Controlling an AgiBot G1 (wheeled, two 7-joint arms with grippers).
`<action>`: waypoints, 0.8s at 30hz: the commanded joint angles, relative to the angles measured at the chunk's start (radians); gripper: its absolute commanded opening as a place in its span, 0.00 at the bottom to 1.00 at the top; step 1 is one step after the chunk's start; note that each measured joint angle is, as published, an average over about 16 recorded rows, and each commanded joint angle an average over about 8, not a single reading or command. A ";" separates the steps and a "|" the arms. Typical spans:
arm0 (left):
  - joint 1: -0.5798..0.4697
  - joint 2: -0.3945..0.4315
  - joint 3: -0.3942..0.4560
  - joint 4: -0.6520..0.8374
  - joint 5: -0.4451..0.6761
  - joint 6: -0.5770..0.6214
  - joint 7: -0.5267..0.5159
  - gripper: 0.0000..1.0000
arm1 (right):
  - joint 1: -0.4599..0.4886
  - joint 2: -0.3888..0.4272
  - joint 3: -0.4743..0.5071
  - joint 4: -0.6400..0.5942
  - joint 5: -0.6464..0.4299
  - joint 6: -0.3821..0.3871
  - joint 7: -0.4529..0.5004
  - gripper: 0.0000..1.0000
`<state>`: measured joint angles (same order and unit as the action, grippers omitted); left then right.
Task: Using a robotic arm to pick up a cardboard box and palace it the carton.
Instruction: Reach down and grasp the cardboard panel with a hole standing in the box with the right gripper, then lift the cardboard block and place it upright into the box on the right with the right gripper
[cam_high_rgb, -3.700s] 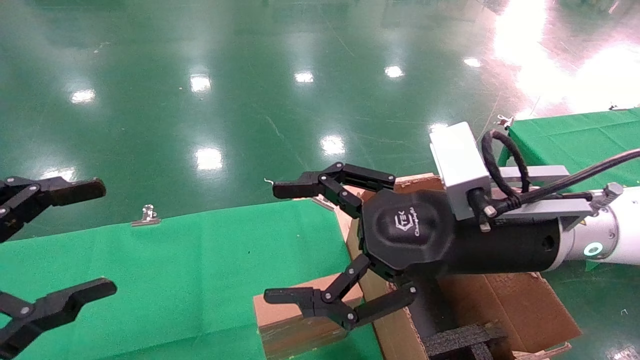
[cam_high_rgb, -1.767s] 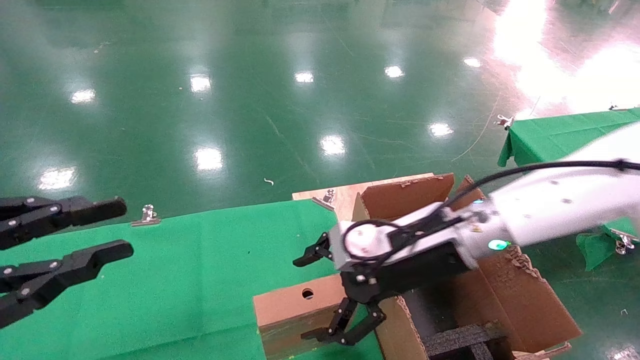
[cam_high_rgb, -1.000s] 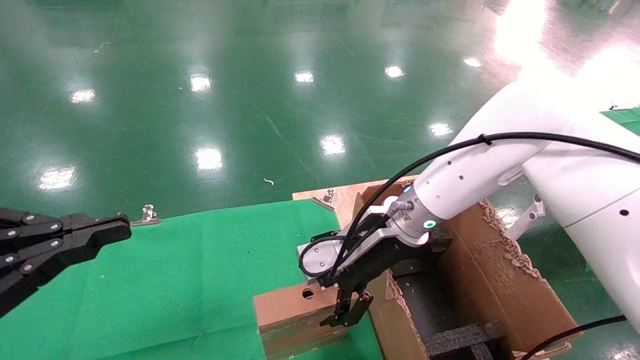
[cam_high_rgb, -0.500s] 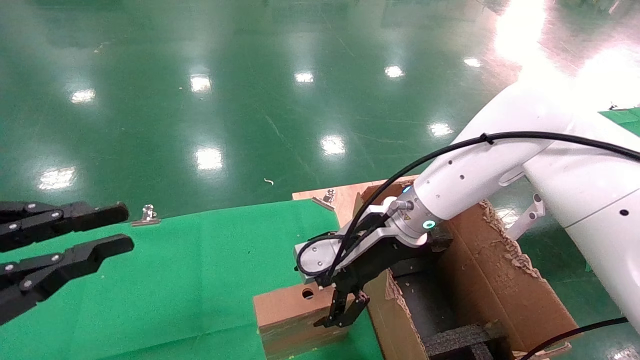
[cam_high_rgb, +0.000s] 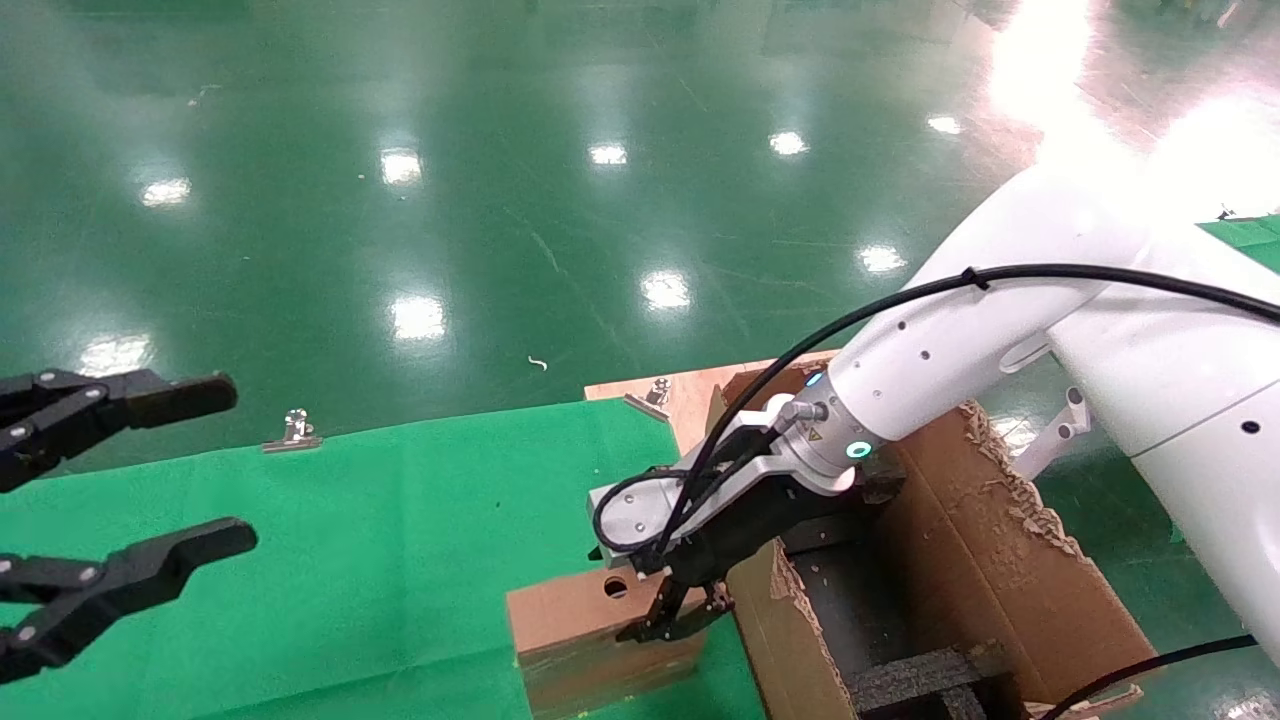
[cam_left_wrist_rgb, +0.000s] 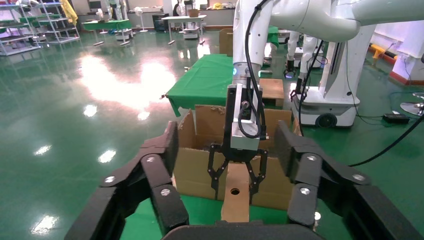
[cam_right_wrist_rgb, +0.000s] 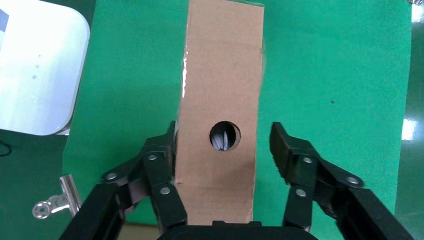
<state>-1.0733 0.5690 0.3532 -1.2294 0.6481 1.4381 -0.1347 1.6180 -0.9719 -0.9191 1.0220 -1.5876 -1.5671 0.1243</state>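
The small brown cardboard box (cam_high_rgb: 575, 615) with a round hole lies on the green cloth, right beside the carton (cam_high_rgb: 1000, 580). The white robotic arm (cam_high_rgb: 940, 370), my right one, reaches down over the box. Its right gripper (cam_high_rgb: 668, 622) is open and straddles the box's end. In the right wrist view the cardboard box (cam_right_wrist_rgb: 220, 75) runs between the fingers; one finger (cam_right_wrist_rgb: 165, 155) touches its side and the other (cam_right_wrist_rgb: 290, 150) stands a little apart. My left gripper (cam_high_rgb: 215, 468) hovers open over the cloth at the far left, holding nothing. The left wrist view shows the cardboard box (cam_left_wrist_rgb: 235, 200) before the carton (cam_left_wrist_rgb: 197, 172).
Black foam inserts (cam_high_rgb: 920, 680) lie inside the carton, whose flaps have ragged edges. A metal clip (cam_high_rgb: 295, 430) sits at the cloth's far edge, and a wooden board corner (cam_high_rgb: 680, 395) shows behind the carton. A second green table (cam_high_rgb: 1245, 232) stands at the far right.
My left gripper shut, then opened partway. The right arm swung down from above the carton onto the cardboard box's end, and its fingers drew in round it.
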 joint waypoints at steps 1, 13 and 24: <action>0.000 0.000 0.000 0.000 0.000 0.000 0.000 1.00 | 0.000 0.000 0.000 0.001 0.000 0.000 0.000 0.00; 0.000 0.000 0.000 0.000 0.000 0.000 0.000 1.00 | 0.006 0.008 0.008 -0.001 0.016 0.005 0.009 0.00; 0.000 0.000 0.000 0.000 0.000 0.000 0.000 1.00 | 0.181 0.082 0.038 -0.010 0.129 -0.017 0.042 0.00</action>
<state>-1.0733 0.5689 0.3532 -1.2294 0.6481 1.4381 -0.1347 1.8054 -0.8928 -0.8930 1.0096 -1.4601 -1.5812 0.1614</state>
